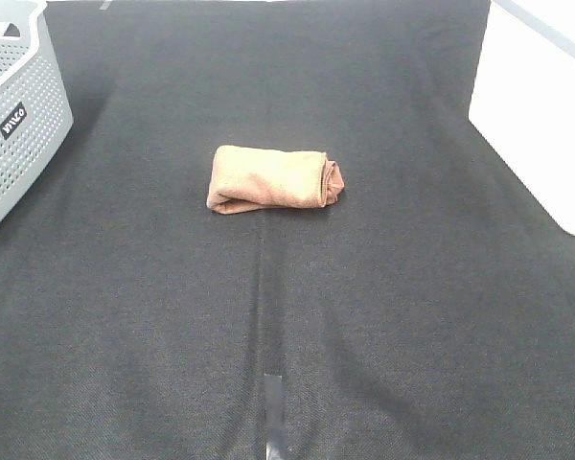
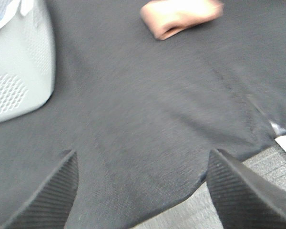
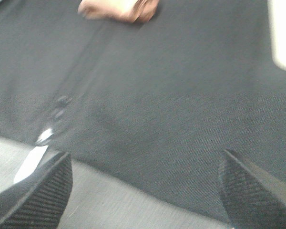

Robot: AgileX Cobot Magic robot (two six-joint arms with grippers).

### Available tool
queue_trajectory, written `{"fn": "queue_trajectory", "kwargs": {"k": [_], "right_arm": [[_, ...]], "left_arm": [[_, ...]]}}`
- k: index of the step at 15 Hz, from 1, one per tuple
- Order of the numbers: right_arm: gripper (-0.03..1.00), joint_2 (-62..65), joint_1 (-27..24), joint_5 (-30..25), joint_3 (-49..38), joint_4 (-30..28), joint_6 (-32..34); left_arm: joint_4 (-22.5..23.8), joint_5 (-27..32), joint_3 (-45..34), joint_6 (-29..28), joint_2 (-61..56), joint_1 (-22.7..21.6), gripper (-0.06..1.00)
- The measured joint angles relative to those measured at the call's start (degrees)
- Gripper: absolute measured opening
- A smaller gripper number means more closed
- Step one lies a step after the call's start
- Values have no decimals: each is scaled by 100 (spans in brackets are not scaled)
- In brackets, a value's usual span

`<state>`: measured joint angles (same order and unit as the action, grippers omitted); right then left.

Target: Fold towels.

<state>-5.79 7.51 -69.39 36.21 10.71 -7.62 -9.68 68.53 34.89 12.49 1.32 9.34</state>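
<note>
Both grippers are out of the exterior high view; we log no arm there. We count one brown towel [image 1: 273,178], folded into a compact bundle, lying mid-way across the black table cover [image 1: 383,316]. Its right end is bunched and rounded, its left end flatter. One grey perforated basket [image 1: 17,105] sits at the far left, one white bin [image 1: 541,105] at the far right, both well apart from the towel. One strip of tape [image 1: 272,402] marks the near centre line.

Left wrist view: left gripper [image 2: 143,191] has jaws spread wide, nothing between them, hovering over the near table edge. We see the towel [image 2: 181,16] far ahead, blurred, and the basket [image 2: 19,62] off to one side.

Right wrist view: right gripper [image 3: 145,191] likewise spread wide and empty, near the table edge. Towel [image 3: 119,8] is far ahead; the bin [image 3: 282,33] shows at the frame border. Image is blurred.

Judgement: the fold looks essentially complete. Risks from here: the bunched right end may spring loose, since nothing pins it; any re-grasp of one layer only would drag the bundle open; a low pass by either finger could catch the cover and shift the towel.
</note>
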Motion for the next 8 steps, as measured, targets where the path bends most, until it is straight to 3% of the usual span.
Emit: {"fn": "queue_trajectory", "kwargs": {"k": [3,5,8], "right_arm": [[78,596,0,493,-504,-510,92],[78,464,0,751,-688,-527,97],[78,344,0,796,-688,-567,97]], "left_arm": [[-17,-212,-401,195,-40,0,72],[-17,-653,-556,292,-40,0,72],[-11,-745,-602,292,-40,0,72]]}}
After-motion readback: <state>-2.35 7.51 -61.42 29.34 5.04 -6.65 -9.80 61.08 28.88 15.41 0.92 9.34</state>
